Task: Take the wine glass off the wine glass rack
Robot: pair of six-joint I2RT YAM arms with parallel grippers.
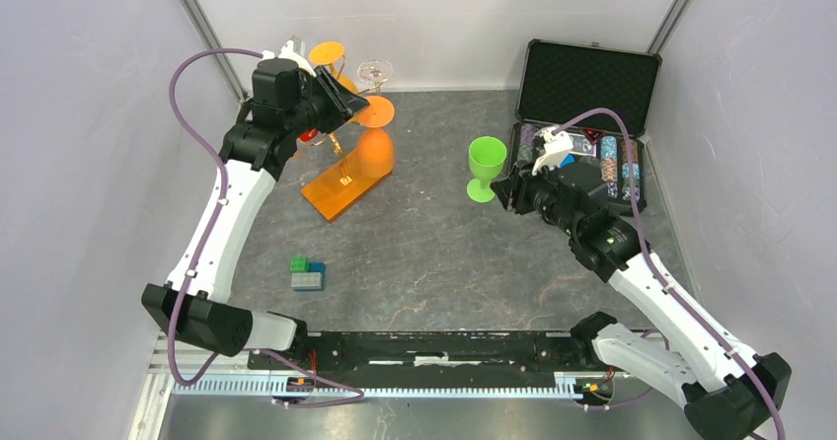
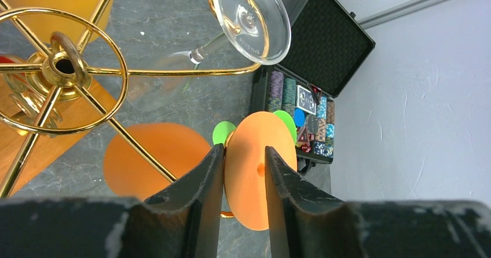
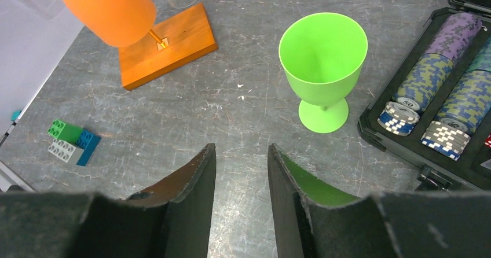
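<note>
Wine glass [image 2: 248,148] on rack [image 2: 173,71], foot at parted left jaws

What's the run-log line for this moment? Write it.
left end effector: open, at orange wine glass foot | right end effector: open, empty

An open black case [image 1: 589,77] sits at the far right of the grey marbled counter [image 1: 434,262], lid raised, its tray packed with stacked poker chips [image 3: 431,73]. Toward the near left lies a small cluster of green, blue and grey toy blocks [image 1: 307,273].
</note>
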